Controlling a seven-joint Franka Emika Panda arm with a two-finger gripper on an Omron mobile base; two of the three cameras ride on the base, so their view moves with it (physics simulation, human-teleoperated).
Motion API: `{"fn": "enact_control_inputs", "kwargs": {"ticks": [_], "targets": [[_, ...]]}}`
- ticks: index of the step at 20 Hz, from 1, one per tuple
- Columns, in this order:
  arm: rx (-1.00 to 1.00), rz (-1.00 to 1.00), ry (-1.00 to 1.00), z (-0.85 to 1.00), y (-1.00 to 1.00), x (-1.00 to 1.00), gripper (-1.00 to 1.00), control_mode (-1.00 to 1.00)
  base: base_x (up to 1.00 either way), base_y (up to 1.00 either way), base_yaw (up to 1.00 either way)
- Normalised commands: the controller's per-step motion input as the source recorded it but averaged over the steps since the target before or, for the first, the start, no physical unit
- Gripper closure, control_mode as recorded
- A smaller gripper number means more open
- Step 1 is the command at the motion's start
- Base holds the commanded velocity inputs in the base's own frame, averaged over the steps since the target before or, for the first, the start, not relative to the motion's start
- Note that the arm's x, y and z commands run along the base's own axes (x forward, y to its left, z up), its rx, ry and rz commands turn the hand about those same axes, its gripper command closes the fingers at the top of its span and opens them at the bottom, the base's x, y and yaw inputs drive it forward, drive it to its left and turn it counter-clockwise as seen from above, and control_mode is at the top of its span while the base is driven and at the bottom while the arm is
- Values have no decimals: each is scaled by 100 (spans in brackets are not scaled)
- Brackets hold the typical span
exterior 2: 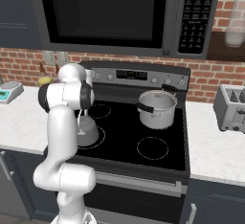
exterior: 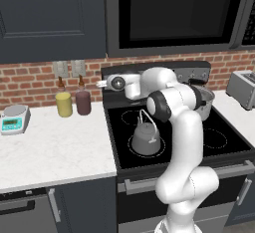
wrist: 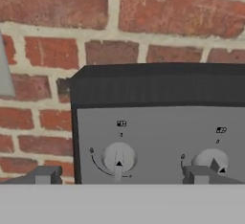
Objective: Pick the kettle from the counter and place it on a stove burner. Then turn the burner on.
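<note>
The dull-grey kettle (exterior: 146, 137) (exterior 2: 88, 133) stands upright inside the large outlined stove burner (exterior: 130, 148) (exterior 2: 98, 144) at the front left of the black cooktop. The white counter (exterior: 55, 147) lies to its left. My gripper (exterior: 103, 83) (wrist: 122, 176) is up at the stove's back panel, above and behind the kettle, open and holding nothing. In the hand view a round grey knob (wrist: 118, 157) sits straight ahead between my two fingertips (wrist: 43, 175), apart from them, and a second knob (wrist: 210, 161) lies to the right.
A shiny steel pot (exterior: 205, 102) (exterior 2: 157, 108) sits on the back right burner. A yellow canister (exterior: 63, 104), a dark red canister (exterior: 83, 102) and a scale (exterior: 14, 118) stand on the left counter. A toaster (exterior 2: 232, 107) is on the right. A microwave (exterior 2: 119, 12) hangs overhead.
</note>
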Motion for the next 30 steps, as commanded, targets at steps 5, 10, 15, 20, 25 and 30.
{"fn": "enact_control_inputs", "kwargs": {"ticks": [5, 10, 15, 20, 25, 30], "targets": [[0, 0, 0, 0, 0, 0, -100, -100, 0, 0, 0], [0, 0, 0, -15, 0, 0, -100, -100, 0, 0, 0], [0, 0, 0, -14, 0, 0, -100, -100, 0, 0, 0], [0, 0, 0, 0, 0, 2, -100, -100, 0, 0, 0], [0, 0, 0, 0, 0, 25, -100, -100, 0, 0, 0], [0, 0, 0, -2, 0, 17, -100, -100, 0, 0, 0]]}}
